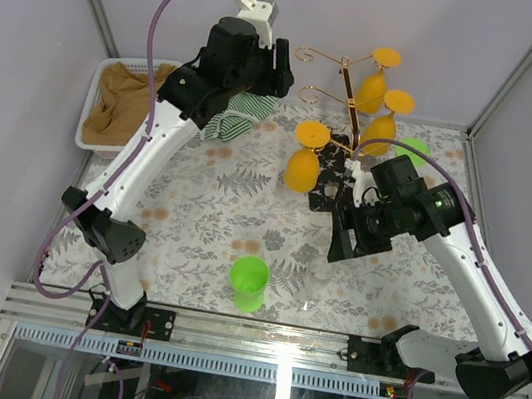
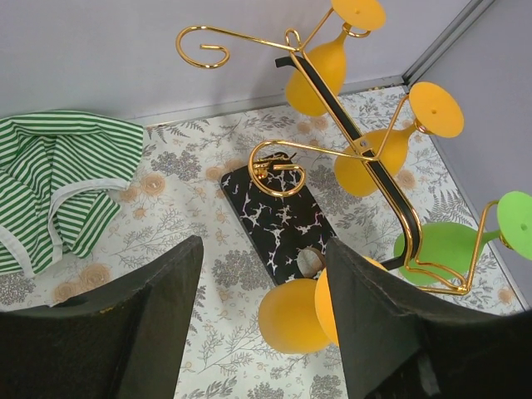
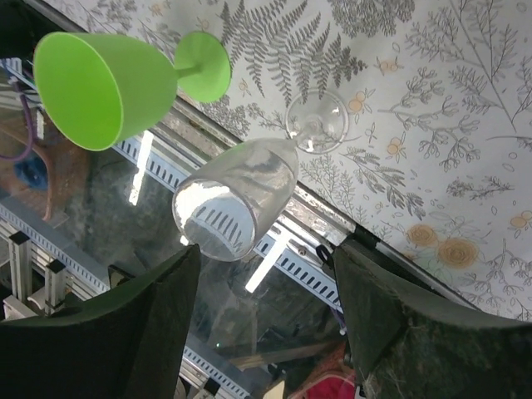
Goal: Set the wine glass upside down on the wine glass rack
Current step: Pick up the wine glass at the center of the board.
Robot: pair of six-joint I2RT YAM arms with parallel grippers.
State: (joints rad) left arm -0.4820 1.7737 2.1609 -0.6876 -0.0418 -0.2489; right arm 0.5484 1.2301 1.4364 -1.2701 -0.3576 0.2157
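A clear wine glass [image 3: 241,195] stands upright on the floral tablecloth near the front edge, faint in the top view [image 1: 316,291]. My right gripper [image 3: 266,249] hovers just above it, open, its fingers apart just short of the bowl's rim without touching. The gold wine glass rack [image 1: 352,102] stands at the back centre on its black patterned base [image 2: 278,220]. Three orange glasses [image 1: 305,160] and a green one [image 2: 453,245] hang upside down from it. My left gripper [image 2: 264,245] is open and empty, high beside the rack's top [image 1: 286,61].
A green glass [image 1: 248,283] stands upright left of the clear one, close to the table's metal front rail [image 1: 265,336]. A green striped cloth [image 1: 233,118] lies under the left arm. A white basket [image 1: 91,121] with a brown cloth sits at the back left.
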